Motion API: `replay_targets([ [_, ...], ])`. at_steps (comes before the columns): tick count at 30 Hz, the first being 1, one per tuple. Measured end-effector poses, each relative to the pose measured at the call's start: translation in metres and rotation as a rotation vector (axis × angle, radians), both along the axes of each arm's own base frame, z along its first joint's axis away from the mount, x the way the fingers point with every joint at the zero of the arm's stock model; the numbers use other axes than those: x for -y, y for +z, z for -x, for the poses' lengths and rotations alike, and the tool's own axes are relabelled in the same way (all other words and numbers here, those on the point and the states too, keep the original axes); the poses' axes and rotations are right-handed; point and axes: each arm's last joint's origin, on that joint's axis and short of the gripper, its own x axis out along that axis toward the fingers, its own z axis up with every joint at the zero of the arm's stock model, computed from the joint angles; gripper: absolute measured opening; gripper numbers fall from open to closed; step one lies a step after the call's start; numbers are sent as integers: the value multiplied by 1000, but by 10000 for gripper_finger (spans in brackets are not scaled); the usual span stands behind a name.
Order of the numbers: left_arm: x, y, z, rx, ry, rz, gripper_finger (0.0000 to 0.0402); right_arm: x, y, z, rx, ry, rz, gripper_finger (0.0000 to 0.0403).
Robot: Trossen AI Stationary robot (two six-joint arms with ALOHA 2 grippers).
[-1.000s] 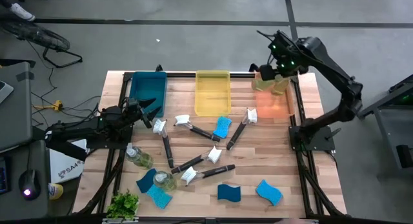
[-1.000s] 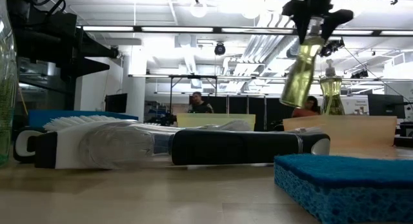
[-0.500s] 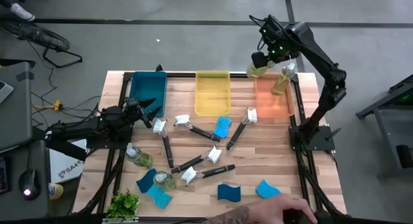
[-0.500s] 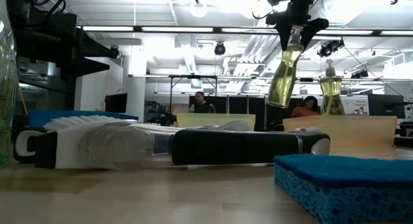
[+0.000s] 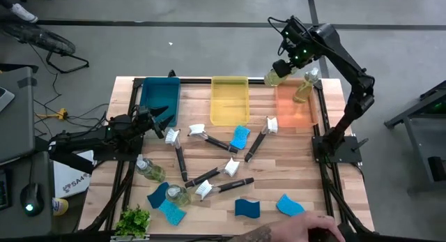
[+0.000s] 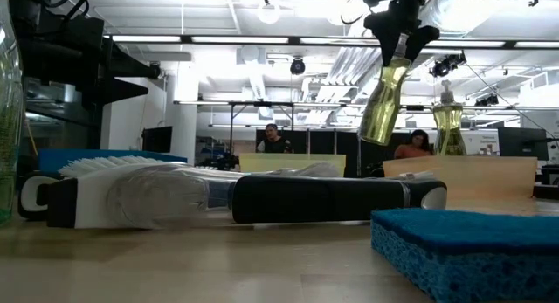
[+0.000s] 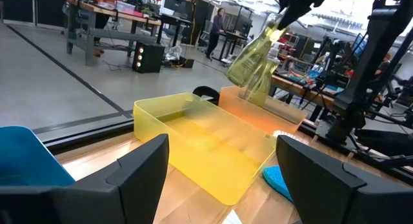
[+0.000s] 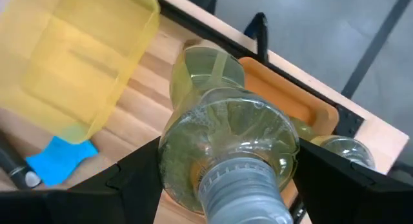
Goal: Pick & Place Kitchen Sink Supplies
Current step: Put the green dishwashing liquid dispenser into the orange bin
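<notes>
Roughly early-stage. Landmark: orange bin. One pump bottle already stands inside it. Right gripper clamps a second bottle by the neck, hanging tilted in the air above the orange bin's far corner, on the side toward the yellow bin, not yet lowered in. Yellow bin and blue bin, both beyond the orange bin's left side, look empty.

Left on the table, mostly left of and nearer than the orange bin: several brushes, blue sponges, two more bottles. Left gripper sits by the blue bin, jaws wide, holding nothing. Most of the sorting remains.
</notes>
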Motion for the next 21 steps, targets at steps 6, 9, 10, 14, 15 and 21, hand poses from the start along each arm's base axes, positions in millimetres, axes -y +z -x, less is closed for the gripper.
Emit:
replay_targets([
  [6, 0, 0, 0, 0, 0, 0, 280, -18, 12, 2, -9, 170, 60, 284],
  [9, 0, 0, 0, 0, 0, 0, 280, -29, 20, 5, -11, 232, 98, 284],
  [10, 0, 0, 0, 0, 0, 0, 280, -33, 22, 5, -6, 251, 105, 284],
  [14, 0, 0, 0, 0, 0, 0, 280, -50, 30, 5, 10, 363, 137, 284],
  [15, 0, 0, 0, 0, 0, 0, 280, -55, 32, 4, 10, 405, 149, 284],
  [21, 0, 0, 0, 0, 0, 0, 280, -73, 37, 0, -44, 527, 220, 284],
])
